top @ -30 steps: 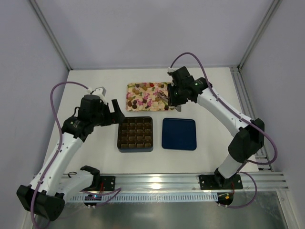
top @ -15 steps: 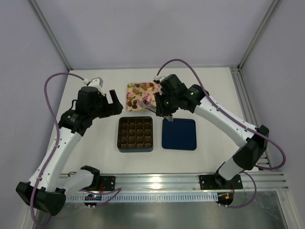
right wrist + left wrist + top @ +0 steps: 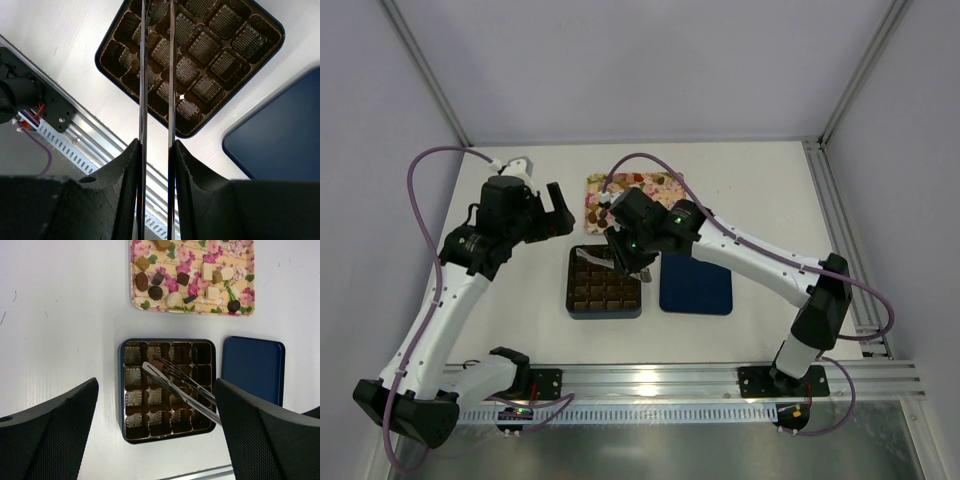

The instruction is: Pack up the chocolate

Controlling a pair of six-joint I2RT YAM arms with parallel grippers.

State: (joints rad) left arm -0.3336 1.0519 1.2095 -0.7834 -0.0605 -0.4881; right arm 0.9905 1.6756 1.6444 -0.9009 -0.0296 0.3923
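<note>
The chocolate (image 3: pixel 172 282) lies as many small brown, dark and cream pieces on a floral tray (image 3: pixel 192 310) (image 3: pixel 620 185). My right gripper (image 3: pixel 628 262) (image 3: pixel 156 145) is shut on metal tongs (image 3: pixel 180 390) (image 3: pixel 142 75). Their blades reach over the dark brown gridded box (image 3: pixel 605 290) (image 3: pixel 170 420) (image 3: pixel 200 55), tips above its upper-left cells. A small brownish bit shows at the tips; I cannot tell if it is held. My left gripper (image 3: pixel 563 215) (image 3: pixel 156 382) hangs open high above the table, off the box's back-left corner, empty.
The navy-blue lid (image 3: pixel 696 282) (image 3: pixel 252 367) (image 3: pixel 280 130) lies flat just right of the box. An aluminium rail (image 3: pixel 720 375) runs along the table's near edge. Frame posts stand at the back corners.
My right arm has swung left from the tray, carrying the tongs over the box. The left arm has drawn back slightly, still open.
</note>
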